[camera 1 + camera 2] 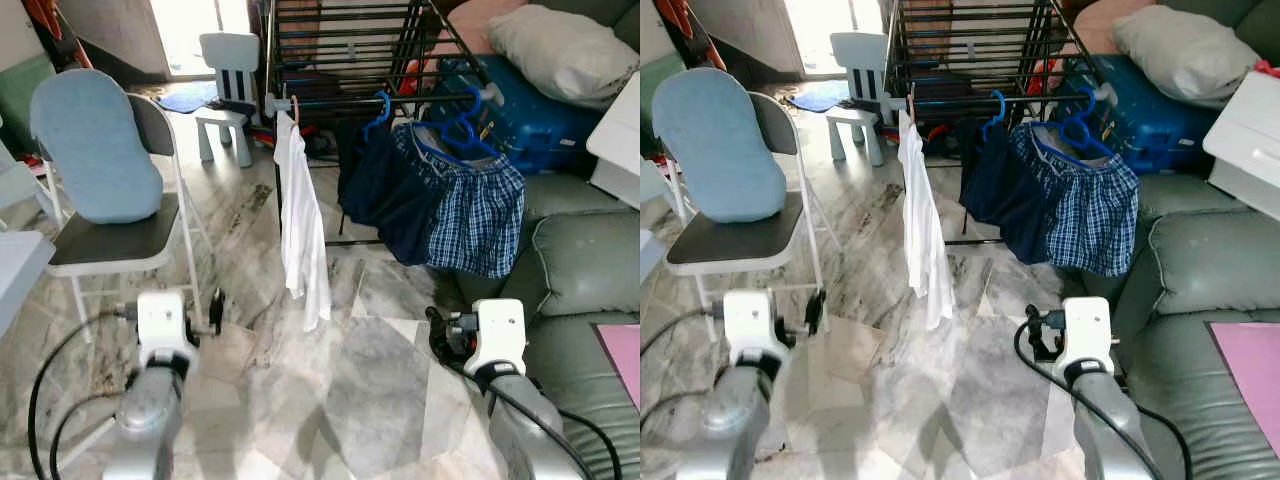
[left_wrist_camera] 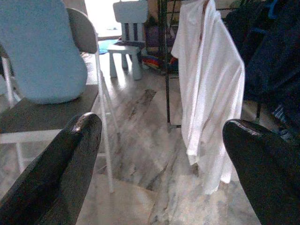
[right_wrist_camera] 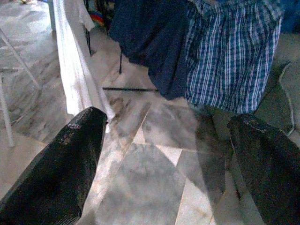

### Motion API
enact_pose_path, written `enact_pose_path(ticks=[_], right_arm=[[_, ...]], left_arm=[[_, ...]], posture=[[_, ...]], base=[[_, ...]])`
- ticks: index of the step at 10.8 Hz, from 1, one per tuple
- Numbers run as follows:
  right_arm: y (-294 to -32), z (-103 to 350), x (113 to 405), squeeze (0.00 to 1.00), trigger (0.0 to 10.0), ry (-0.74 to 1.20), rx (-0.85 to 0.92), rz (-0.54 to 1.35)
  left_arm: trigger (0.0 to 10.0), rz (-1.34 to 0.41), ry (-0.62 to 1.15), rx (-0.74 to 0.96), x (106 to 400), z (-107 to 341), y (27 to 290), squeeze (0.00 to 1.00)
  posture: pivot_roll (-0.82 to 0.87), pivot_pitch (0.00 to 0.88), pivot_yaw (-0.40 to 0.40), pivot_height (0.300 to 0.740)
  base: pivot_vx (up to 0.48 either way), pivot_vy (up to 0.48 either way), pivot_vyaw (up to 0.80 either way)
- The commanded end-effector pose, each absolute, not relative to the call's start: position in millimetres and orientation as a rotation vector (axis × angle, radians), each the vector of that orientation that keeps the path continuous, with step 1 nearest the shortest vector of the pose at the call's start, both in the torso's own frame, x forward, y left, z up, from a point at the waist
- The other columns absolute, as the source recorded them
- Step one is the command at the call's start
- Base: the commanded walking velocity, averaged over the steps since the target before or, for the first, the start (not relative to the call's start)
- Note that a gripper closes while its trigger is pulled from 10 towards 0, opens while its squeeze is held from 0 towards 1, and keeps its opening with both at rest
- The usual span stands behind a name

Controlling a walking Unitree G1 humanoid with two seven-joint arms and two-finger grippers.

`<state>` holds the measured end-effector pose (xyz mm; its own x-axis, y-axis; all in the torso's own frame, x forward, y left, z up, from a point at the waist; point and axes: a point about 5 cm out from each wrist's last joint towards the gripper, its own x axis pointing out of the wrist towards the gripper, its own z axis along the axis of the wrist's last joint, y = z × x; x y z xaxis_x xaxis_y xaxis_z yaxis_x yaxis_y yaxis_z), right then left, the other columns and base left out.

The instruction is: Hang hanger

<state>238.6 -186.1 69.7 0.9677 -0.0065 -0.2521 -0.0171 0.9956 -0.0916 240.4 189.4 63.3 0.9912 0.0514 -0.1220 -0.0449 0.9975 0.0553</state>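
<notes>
On the drying rack [image 1: 340, 40], white shirt [image 1: 300, 225], checked shorts [image 1: 475, 215] on blue hanger [image 1: 462, 130], both hands spread, empty.

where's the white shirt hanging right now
The white shirt hangs at the left end of the black drying rack, straight ahead in the eye views, with the dark navy garment to its right and the folding chair to its left.

Black drying rack [image 1: 340, 40] ahead of me carries white shirt [image 1: 300, 225], navy garment [image 1: 375, 185] & plaid shorts [image 1: 480, 210] on blue hangers [image 1: 462, 125]. Rack stands on marble floor [image 1: 350, 380].
</notes>
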Motion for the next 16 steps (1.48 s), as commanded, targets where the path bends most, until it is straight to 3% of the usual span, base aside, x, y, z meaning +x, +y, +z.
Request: enact_pose_path(ticks=[1,6,9,13,16], right_arm=[[-184.7,58.4,232.6,0.00,10.0,0.281,-0.112,0.022],[-180.5,26.4,235.5,0.00,10.0,0.346,-0.070,0.081],[-195.2,14.4,238.6,0.00,10.0,0.371,-0.078,0.065],[-187.4,45.6,263.7,0.00,10.0,0.170,-0.125,0.087],[-184.3,63.2,268.5,0.00,10.0,0.097,-0.136,0.112]], left_arm=[[10.0,0.048,0.146,0.069,232.0,56.8,188.5,0.00],[10.0,0.020,0.239,0.118,238.3,25.8,186.1,0.00],[10.0,0.033,0.199,0.118,259.8,29.7,186.1,0.00],[10.0,0.129,0.141,0.114,267.3,38.3,205.8,0.00],[10.0,0.178,0.032,0.064,274.1,60.4,203.9,0.00]], posture=[[-0.14,0.000,0.024,0.740],[-0.17,0.000,0.062,0.740],[-0.19,0.000,0.089,0.740],[-0.16,0.000,0.076,0.740],[-0.14,0.000,0.019,0.740]], base=[[0.000,0.000,0.00],[0.000,0.000,0.00],[0.000,0.000,0.00],[0.000,0.000,0.00],[0.000,0.000,0.00]])
